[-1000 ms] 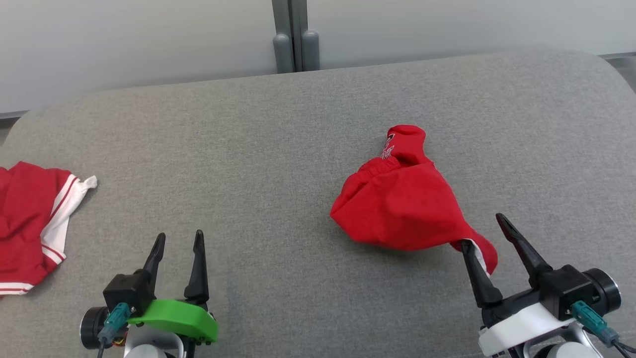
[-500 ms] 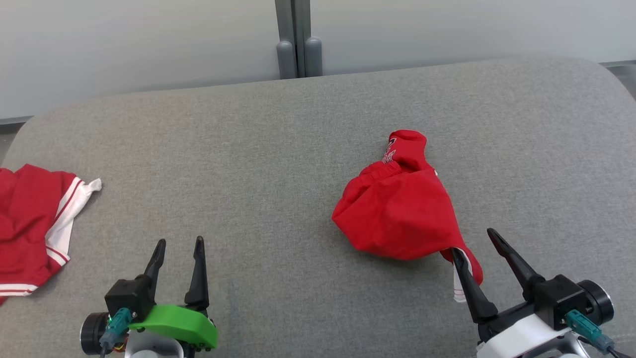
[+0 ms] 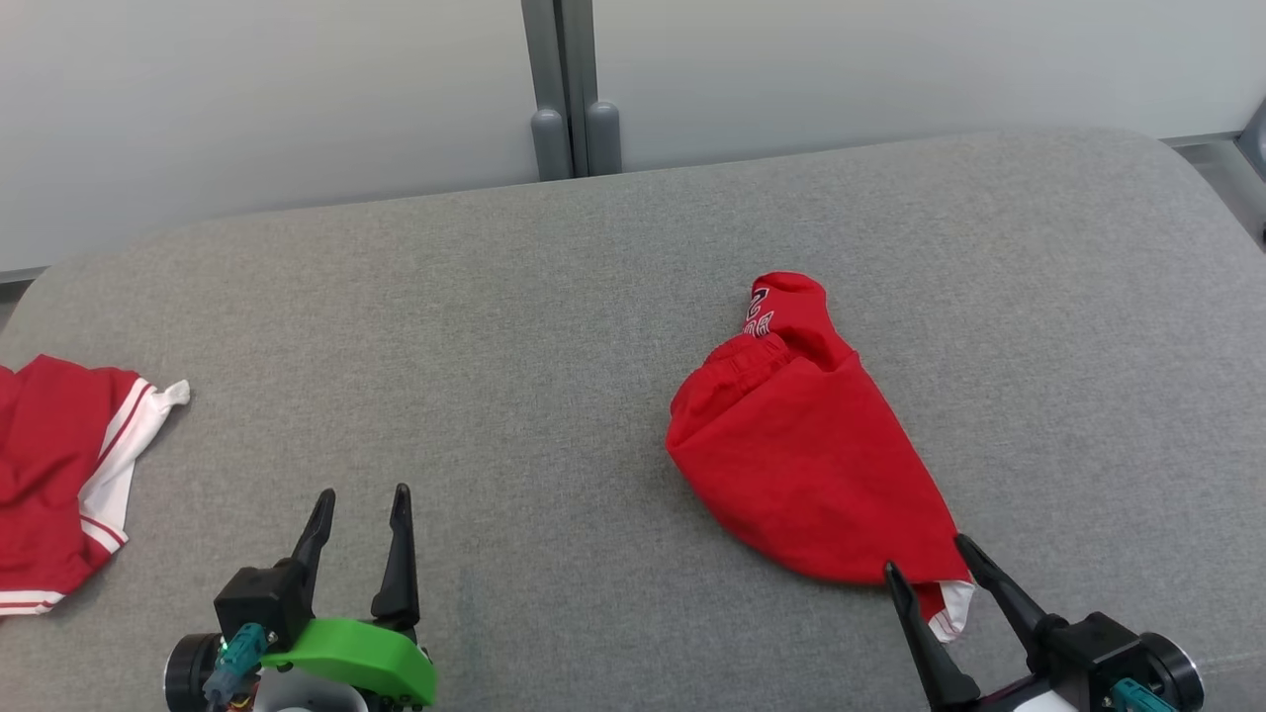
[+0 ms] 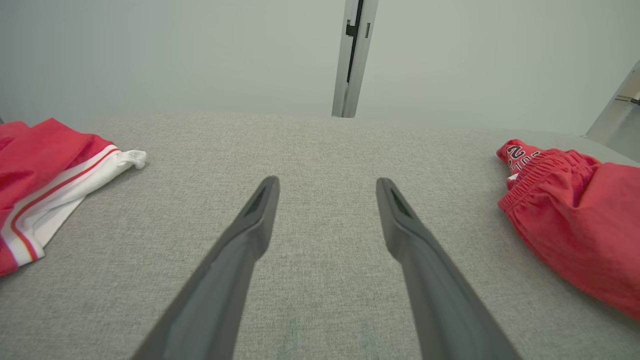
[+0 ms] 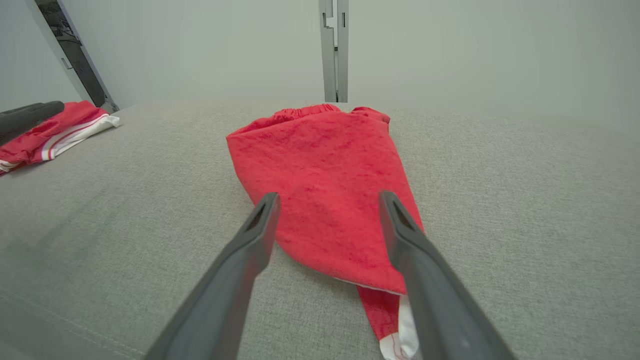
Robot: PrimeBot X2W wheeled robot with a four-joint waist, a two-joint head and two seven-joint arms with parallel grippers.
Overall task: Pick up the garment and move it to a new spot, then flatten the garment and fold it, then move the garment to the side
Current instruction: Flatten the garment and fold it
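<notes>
The red garment point(image 3: 811, 465) lies crumpled on the grey padded surface point(image 3: 495, 346), right of centre, with its elastic waistband and printed end at the far side. Its near corner, with white trim, reaches between the fingers of my right gripper point(image 3: 925, 556). That gripper is open, and in the right wrist view its fingers straddle the garment point(image 5: 325, 175), with the gripper point(image 5: 327, 200) low over the cloth. My left gripper point(image 3: 361, 494) stands open over bare surface at the lower left, well apart from the garment point(image 4: 575, 220). The left wrist view shows nothing between the left gripper's point(image 4: 327, 182) fingers.
A second red garment with white stripes point(image 3: 49, 465) lies at the surface's left edge, also visible in the wrist views point(image 4: 40, 165) point(image 5: 55, 127). A grey post point(image 3: 564, 99) rises behind the far edge against a pale wall.
The head camera has shifted slightly. My right gripper has drawn back toward the near edge. The garment's near corner has stretched out after it, so the garment lies longer. The left gripper stays put.
</notes>
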